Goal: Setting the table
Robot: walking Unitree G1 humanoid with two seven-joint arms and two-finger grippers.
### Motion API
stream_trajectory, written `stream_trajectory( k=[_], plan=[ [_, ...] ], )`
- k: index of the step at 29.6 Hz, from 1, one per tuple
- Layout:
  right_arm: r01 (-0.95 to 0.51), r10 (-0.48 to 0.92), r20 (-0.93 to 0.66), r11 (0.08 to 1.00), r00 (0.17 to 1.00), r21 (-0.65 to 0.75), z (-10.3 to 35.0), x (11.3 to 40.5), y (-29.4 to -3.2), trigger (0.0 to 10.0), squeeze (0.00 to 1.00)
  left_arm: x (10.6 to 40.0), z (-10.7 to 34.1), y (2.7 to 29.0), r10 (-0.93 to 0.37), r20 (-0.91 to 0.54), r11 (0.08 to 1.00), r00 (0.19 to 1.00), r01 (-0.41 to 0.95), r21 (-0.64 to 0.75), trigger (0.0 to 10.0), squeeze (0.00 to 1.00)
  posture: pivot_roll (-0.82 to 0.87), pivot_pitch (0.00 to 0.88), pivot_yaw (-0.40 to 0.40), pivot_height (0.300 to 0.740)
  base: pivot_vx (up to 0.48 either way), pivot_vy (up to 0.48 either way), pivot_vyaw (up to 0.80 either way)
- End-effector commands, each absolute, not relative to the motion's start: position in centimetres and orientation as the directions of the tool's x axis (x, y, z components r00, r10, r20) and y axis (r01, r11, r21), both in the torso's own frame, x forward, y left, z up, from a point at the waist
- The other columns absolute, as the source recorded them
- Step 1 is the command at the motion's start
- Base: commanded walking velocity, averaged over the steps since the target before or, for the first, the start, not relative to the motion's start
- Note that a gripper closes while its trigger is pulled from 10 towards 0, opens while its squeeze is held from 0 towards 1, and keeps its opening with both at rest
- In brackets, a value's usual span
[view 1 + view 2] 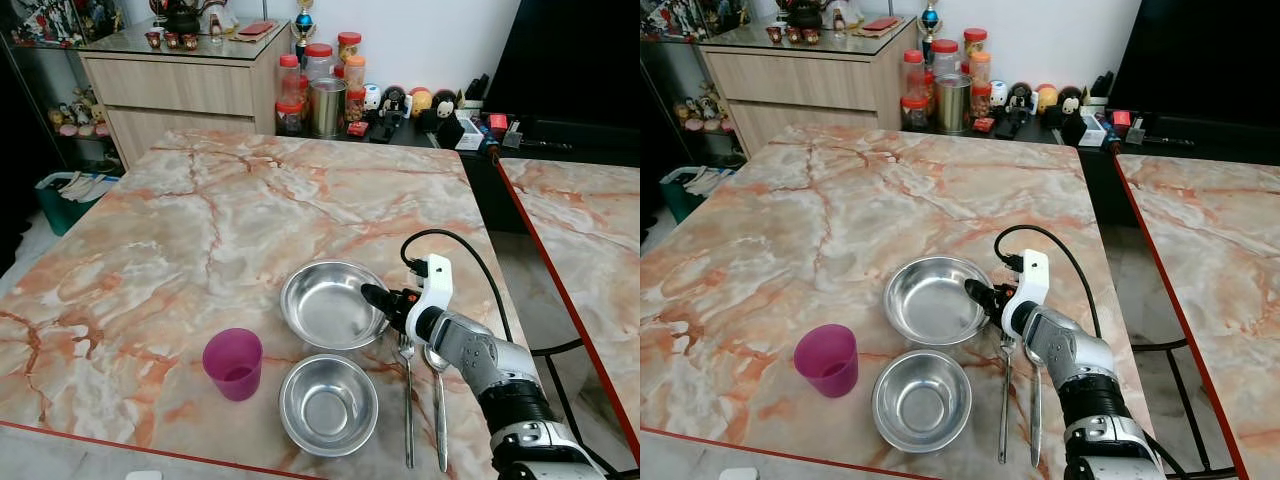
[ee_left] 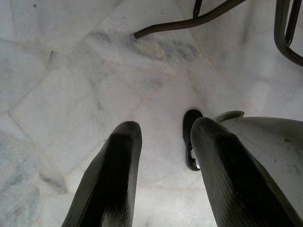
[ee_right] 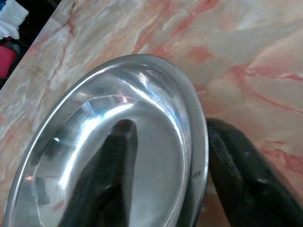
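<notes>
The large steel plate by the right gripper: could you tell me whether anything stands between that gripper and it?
Nothing visible does. The right gripper is already at the large steel plate, one finger inside the rim and one outside. The fork and spoon lie nearer the robot, beneath the wrist, off that path.
</notes>
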State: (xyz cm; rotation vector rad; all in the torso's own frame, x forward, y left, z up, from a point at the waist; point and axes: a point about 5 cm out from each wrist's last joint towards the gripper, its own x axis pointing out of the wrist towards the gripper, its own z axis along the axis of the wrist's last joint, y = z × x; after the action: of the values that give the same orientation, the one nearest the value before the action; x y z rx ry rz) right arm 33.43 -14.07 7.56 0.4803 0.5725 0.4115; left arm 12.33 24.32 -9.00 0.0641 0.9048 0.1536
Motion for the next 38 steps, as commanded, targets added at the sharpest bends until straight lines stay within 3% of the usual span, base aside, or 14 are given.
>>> stream_trajectory(
  k=[1, 24, 28, 31, 38],
  plan=[
    [-0.255, 0.5, -0.394, 0.81, 0.772, 0.528, 8.1, 33.8, -13.9, 0.0, 0.0, 12.0, -9.2, 24.1, 0.16, -0.79, 0.987, 0.592, -0.114, 0.115, 10.0, 0.0, 0.05, 0.0, -0.058, 0.74, 0.0, 0.0, 0.0],
    [-0.254, 0.498, -0.368, 0.801, 0.785, 0.543, 8.1, 33.9, -13.5, 0.0, 0.0, 12.2, -9.2, 23.9, 0.159, -0.79, 0.987, 0.592, -0.106, 0.12, 10.0, 0.0, 0.05, 0.0, -0.056, 0.74, 0.0, 0.0, 0.0],
    [-0.237, 0.47, -0.341, 0.805, 0.814, 0.544, 8.5, 34.2, -13.7, 0.0, 0.0, 12.3, -9.2, 23.9, 0.161, -0.787, 0.987, 0.596, -0.106, 0.121, 10.0, 0.0, 0.05, 0.0, -0.055, 0.74, 0.0, 0.0, 0.0],
    [-0.177, 0.349, -0.235, 0.823, 0.907, 0.539, 10.3, 35.5, -15.1, 0.0, 0.0, 12.6, -9.1, 23.9, 0.161, -0.781, 0.987, 0.604, -0.109, 0.119, 10.0, 0.0, 0.06, 0.0, -0.053, 0.74, 0.0, 0.0, 0.0],
    [-0.184, 0.288, -0.131, 0.839, 0.949, 0.513, 12.2, 36.2, -15.5, 0.0, 0.0, 12.8, -9.0, 23.8, 0.162, -0.777, 0.987, 0.609, -0.113, 0.118, 10.0, 0.0, 0.05, 0.0, -0.05, 0.74, 0.0, 0.0, 0.0]
  ],
)
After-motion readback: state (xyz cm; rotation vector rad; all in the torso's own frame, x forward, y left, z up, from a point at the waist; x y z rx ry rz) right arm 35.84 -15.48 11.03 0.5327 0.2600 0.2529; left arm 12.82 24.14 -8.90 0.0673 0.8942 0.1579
